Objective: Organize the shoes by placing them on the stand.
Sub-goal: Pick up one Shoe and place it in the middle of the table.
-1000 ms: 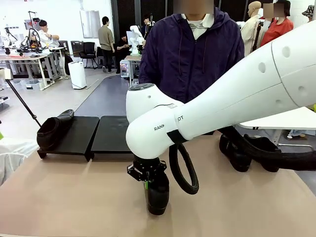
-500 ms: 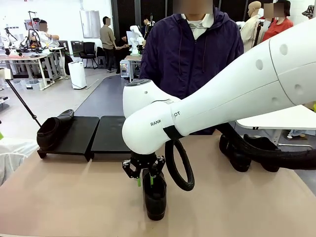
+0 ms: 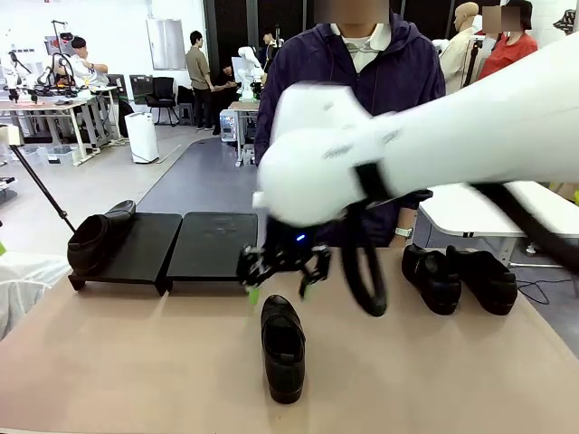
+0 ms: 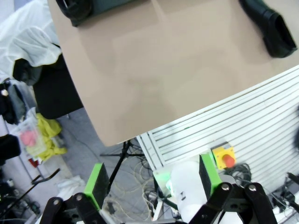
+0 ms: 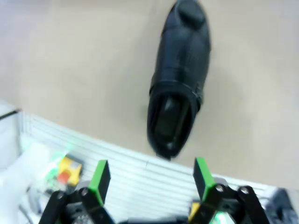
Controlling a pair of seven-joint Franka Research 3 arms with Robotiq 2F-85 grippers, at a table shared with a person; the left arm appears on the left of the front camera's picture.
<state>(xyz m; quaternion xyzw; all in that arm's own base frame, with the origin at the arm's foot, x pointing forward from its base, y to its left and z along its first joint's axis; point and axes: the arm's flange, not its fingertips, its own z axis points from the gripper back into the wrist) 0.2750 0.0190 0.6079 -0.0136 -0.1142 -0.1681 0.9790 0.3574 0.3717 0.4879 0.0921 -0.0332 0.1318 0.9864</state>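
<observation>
Front view: right claw (image 3: 279, 287) hangs open and empty just above the lone shoe (image 3: 283, 357) mid-tabletop (image 3: 136, 362). Its long axis runs near-to-far. Stand (image 3: 204, 246) lies far-left of it, bare platform nearest. Right arm nearer; left claw (image 4: 152, 184) open, back by the near edge.

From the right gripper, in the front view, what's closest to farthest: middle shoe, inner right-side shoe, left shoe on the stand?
1. Middle shoe, just below the right gripper.
2. Inner right-side shoe, off to the right.
3. Left shoe, on the stand, far left.
</observation>
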